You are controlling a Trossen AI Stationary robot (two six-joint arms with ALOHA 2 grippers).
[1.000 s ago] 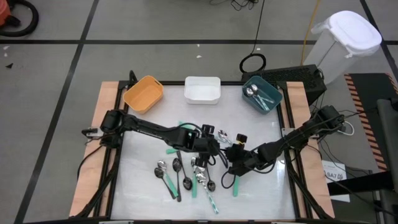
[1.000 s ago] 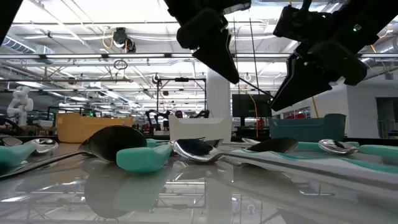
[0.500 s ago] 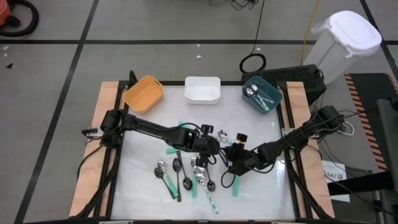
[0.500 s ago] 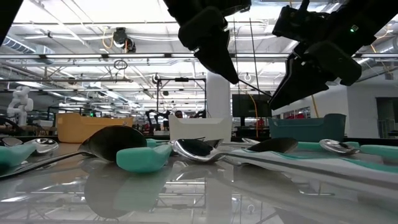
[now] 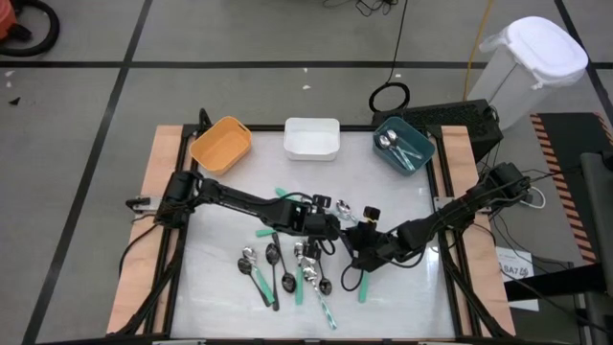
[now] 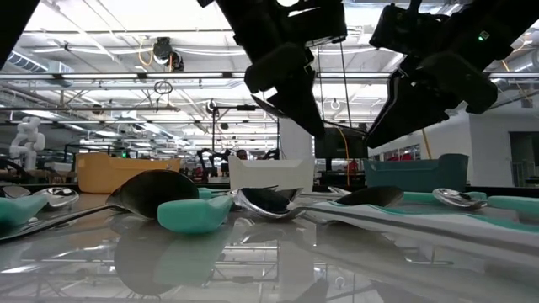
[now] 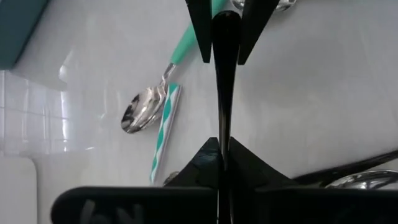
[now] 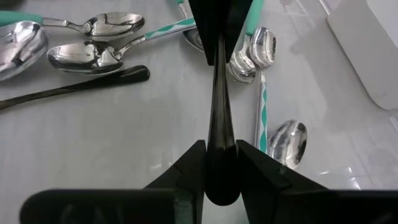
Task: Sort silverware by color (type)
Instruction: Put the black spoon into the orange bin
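Silverware lies scattered on the worktop (image 5: 220, 211), most of it in a cluster of spoons (image 5: 287, 268) on the side of the middle away from the three bins. The cluster holds black-handled, mint-green and green-and-white striped pieces, some crossing one another.

The left arm reaches from its base at the worktop's left edge in a long, low diagonal to the cluster. The left tool (image 5: 321, 226) hangs just over the cluster's upper right part. In the left wrist view its fingers are pressed together on a thin black handle (image 7: 222, 87) standing between them; a shiny spoon (image 7: 142, 109) with a mint handle lies just beside a striped handle (image 7: 163, 130) beyond.

The right arm comes in from the right edge, elbow bent, forearm slanting toward the same cluster. The right tool (image 5: 362, 244) sits close beside the left tool, on the cluster's right margin. Its fingers are likewise closed on a slim black handle (image 8: 217, 93), with several spoon bowls (image 8: 93, 56) on the worktop past it.

In the low view both tools point downward above the spoons, clear of the surface.

The teal bin (image 5: 403, 146) holds a few spoons. The white bin (image 5: 311, 137) and the orange bin (image 5: 221, 145) stand in line with it along the far edge, well apart from the cluster.
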